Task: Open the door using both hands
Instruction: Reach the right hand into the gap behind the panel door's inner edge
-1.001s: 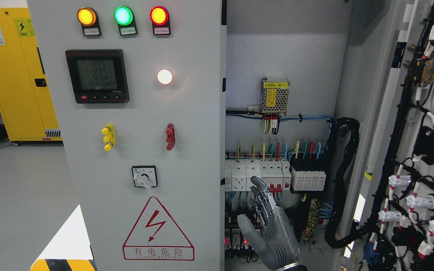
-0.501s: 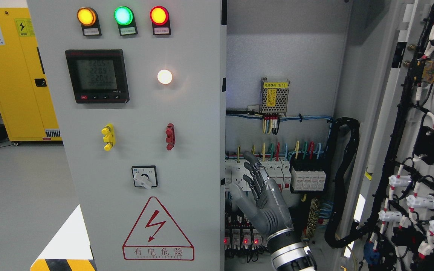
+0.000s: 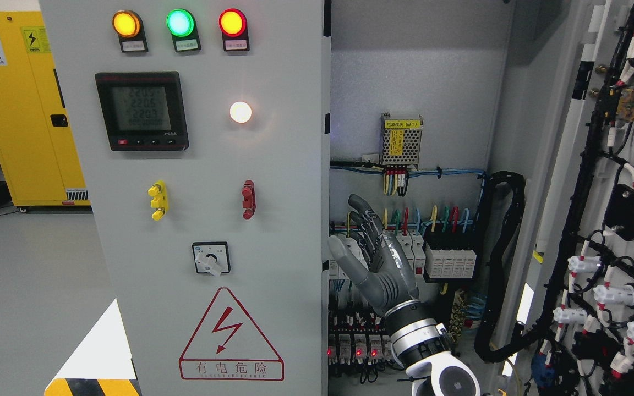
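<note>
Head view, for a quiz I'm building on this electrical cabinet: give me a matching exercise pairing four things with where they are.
Things:
1. right hand
2. meter display
3. rotary switch
4. yellow cabinet

Places:
A. far left background
B. above the warning triangle
C. upper closed door, under the lamps
D. in front of the breakers, fingers spread

Pairs: 1-D, 2-C, 3-B, 4-A

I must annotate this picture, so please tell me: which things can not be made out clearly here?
- Head view: whether the right hand touches the left door edge; its open fingers overlap the breakers.
- Left hand: not in view.
- Meter digits: too blurred to read surely.
- Labels under the three lamps: too small.
- Right door: cut off by the right edge.
</note>
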`<action>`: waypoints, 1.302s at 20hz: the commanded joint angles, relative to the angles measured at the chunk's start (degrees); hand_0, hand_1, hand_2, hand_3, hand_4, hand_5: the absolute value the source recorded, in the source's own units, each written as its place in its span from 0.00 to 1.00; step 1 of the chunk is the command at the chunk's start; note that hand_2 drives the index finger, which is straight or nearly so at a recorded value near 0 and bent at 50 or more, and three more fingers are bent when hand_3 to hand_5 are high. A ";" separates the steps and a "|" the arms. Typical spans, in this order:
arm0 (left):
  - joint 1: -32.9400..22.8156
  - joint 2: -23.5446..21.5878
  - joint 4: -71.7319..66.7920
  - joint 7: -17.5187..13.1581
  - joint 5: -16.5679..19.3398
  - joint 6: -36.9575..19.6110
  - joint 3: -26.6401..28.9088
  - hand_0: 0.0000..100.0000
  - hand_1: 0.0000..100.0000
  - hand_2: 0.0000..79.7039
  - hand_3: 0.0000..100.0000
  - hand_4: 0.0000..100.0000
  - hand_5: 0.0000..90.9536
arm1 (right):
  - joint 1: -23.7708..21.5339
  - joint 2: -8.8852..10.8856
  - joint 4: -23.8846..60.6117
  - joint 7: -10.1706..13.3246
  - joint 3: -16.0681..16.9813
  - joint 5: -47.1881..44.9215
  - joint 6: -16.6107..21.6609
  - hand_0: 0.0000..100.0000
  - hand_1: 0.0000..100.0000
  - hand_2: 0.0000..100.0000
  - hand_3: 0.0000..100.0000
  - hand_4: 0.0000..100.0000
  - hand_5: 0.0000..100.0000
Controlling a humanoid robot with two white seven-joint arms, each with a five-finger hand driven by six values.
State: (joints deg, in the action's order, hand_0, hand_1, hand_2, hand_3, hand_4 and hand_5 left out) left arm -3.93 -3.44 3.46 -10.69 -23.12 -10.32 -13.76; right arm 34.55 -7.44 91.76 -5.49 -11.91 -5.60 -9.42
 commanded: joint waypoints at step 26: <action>0.42 0.80 0.05 0.05 0.00 0.04 0.05 0.12 0.56 0.00 0.00 0.00 0.00 | 9.48 0.49 -12.92 -15.34 3.65 -12.16 -2.89 0.00 0.50 0.04 0.00 0.00 0.00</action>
State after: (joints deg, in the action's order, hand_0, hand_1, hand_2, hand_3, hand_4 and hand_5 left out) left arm -3.56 -2.80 3.51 -10.66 -23.12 -10.32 -13.72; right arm 43.03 -7.22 82.20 -18.86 -9.41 -16.37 -12.21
